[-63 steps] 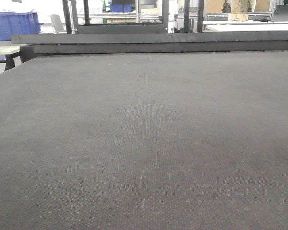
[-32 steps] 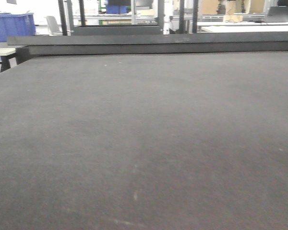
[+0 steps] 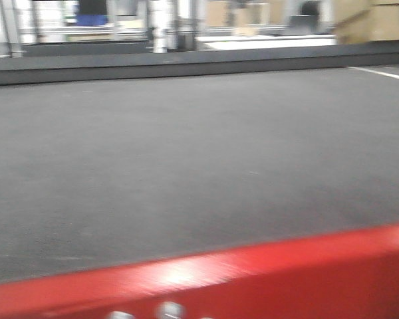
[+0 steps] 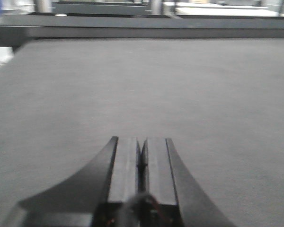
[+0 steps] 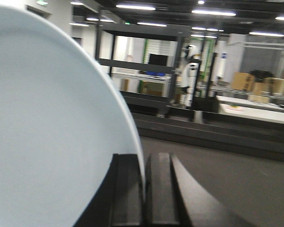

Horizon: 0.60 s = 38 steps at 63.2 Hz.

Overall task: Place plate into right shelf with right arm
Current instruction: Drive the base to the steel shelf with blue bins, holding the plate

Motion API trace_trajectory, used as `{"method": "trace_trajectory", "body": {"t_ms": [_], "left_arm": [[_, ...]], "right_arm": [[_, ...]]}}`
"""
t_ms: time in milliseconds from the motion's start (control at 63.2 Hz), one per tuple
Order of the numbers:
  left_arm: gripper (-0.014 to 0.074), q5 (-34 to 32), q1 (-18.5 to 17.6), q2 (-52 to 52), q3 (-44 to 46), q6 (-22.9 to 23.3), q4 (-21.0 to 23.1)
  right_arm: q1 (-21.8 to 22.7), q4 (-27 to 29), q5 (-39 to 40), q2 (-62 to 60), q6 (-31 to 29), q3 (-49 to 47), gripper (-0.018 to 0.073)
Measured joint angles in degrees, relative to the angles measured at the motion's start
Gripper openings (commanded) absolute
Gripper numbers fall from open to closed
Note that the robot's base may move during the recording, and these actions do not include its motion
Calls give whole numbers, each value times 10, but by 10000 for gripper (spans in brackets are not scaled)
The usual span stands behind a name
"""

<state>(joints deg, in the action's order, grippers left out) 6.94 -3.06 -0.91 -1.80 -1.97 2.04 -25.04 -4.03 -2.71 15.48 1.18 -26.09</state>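
2 tools are mine: my right tool (image 5: 144, 189) is clenched on the rim of the plate (image 5: 47, 132), which stands on edge and fills the left of its wrist view. My left tool (image 4: 141, 161) is pinched together on nothing, low over the grey counter (image 3: 186, 166). I judge the carry needs a firm grip and no swinging. I cannot pick out the right shelf. The counter's red edge (image 3: 253, 272) lies near, with a dark frame (image 5: 132, 66) and cardboard boxes (image 5: 255, 82) far off. The plate hides my left.
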Motion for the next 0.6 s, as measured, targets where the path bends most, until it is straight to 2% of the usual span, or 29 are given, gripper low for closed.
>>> {"method": "trace_trajectory", "body": {"t_ms": [601], "left_arm": [[-47, 0, 0, 0, 0, 0, 0]], "right_arm": [[0, 0, 0, 0, 0, 0, 54]]}}
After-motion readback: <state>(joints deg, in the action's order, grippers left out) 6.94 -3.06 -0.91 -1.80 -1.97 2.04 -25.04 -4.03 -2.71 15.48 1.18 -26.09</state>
